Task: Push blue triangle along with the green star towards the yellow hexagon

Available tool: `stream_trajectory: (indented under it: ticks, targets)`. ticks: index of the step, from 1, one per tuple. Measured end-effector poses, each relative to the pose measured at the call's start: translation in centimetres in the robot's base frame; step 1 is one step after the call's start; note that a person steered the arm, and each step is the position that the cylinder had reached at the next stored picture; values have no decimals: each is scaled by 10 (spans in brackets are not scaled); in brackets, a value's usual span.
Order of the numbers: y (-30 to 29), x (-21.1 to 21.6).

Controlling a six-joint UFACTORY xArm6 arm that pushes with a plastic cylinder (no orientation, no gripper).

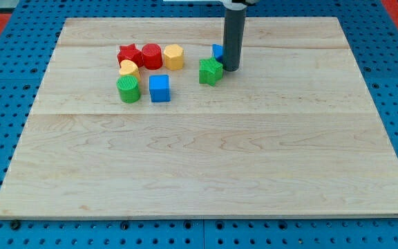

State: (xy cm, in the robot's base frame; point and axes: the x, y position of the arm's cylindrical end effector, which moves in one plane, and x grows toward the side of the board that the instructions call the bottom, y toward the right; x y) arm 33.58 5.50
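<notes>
The blue triangle (217,51) is mostly hidden behind my rod; only its left part shows. The green star (211,70) lies just below and to the left of it, touching or nearly touching. The yellow hexagon (173,57) sits to the view's left of both, a short gap away. My tip (231,68) rests on the board just right of the green star and right of the blue triangle.
A cluster lies left of the yellow hexagon: a red cylinder (151,56), a red star (129,55), a small yellow block (129,68), a green cylinder (128,89) and a blue cube (159,88). The wooden board (206,166) sits on a blue pegboard.
</notes>
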Motion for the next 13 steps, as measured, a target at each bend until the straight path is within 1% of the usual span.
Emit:
stream_trajectory:
  ticks: [1, 2, 3, 4, 5, 6, 8, 9, 10, 11, 12, 13]
  targets:
    - [8, 14]
    - [16, 2]
    - [23, -46]
    - [-12, -56]
    - [-28, -42]
    - [-30, -26]
    - [-29, -44]
    - [-4, -34]
    - [-4, -5]
    - [-6, 7]
    - [41, 17]
    - [28, 38]
